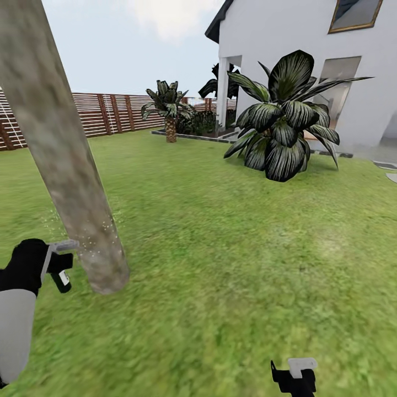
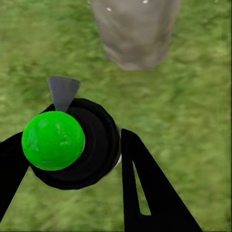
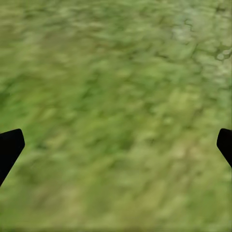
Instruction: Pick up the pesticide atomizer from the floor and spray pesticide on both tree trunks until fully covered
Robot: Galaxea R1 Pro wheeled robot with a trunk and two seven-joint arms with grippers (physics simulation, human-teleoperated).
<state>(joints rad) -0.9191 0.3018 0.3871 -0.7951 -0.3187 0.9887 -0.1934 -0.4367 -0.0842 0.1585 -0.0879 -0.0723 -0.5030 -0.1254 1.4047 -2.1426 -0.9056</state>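
Left gripper (image 1: 55, 264) aims the pesticide atomizer (image 1: 62, 278) at the base of the near tree trunk (image 1: 66, 165), low on the left of the lawn (image 1: 220, 248)

The main risk, as I judge it, is patchy cover: white specks of pesticide (image 1: 102, 229) sit only low on the trunk, so a nozzle held at this one height and side could leave the upper bark and far face bare. The bottle could also twist in the grasp, since the left wrist view shows the fingers (image 2: 145, 183) closed around the dark round body (image 2: 92, 145), just beside the trunk base. The left arm is low and reaches right toward the trunk. The right gripper (image 1: 295, 375) hangs near and to the right over grass, jaws wide and empty
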